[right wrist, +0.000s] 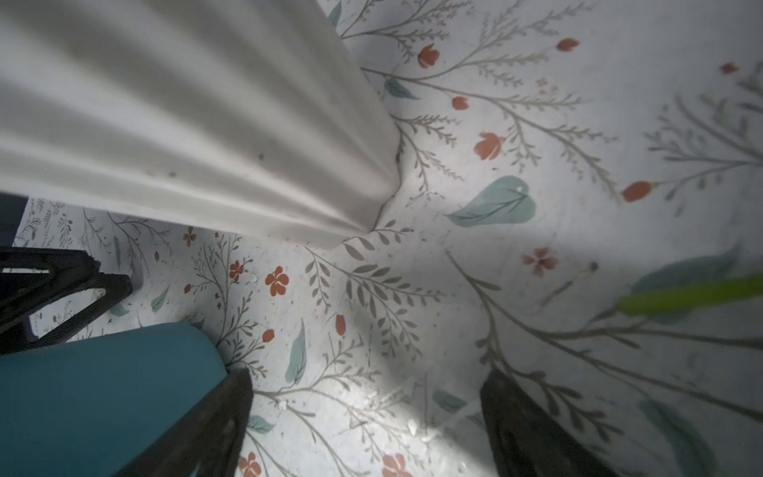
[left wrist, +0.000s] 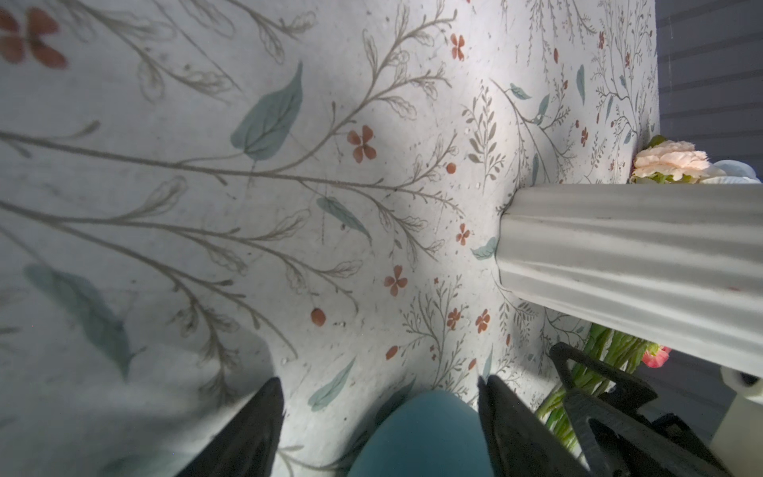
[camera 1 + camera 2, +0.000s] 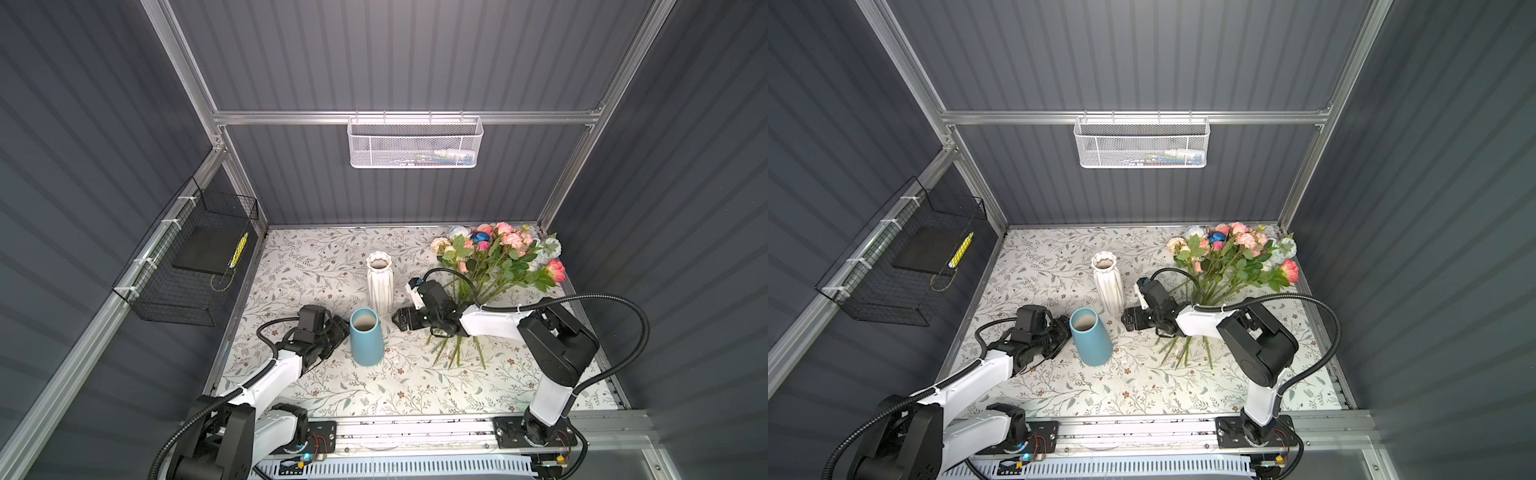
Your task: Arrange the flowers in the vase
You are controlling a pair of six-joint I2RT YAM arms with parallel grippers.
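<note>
Flowers (image 3: 494,257) (pink/peach artificial bunch) lie right of tall blue vase (image 3: 368,345); we see left gripper (image 3: 341,330) wide around it, right gripper (image 3: 397,320) wide, empty.

Walled by dark ribbed panels (image 3: 415,62) on metal rails (image 3: 291,117). Floored with a leaf-printed tablecloth (image 3: 316,266), brightest near the front. Hung with a white mesh basket (image 3: 415,143) behind, a black wire basket (image 3: 183,270) left.

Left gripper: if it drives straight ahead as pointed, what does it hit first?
Left gripper would meet the blue vase first; it stands just ahead, between the open fingers; exact gap unclear.
</note>
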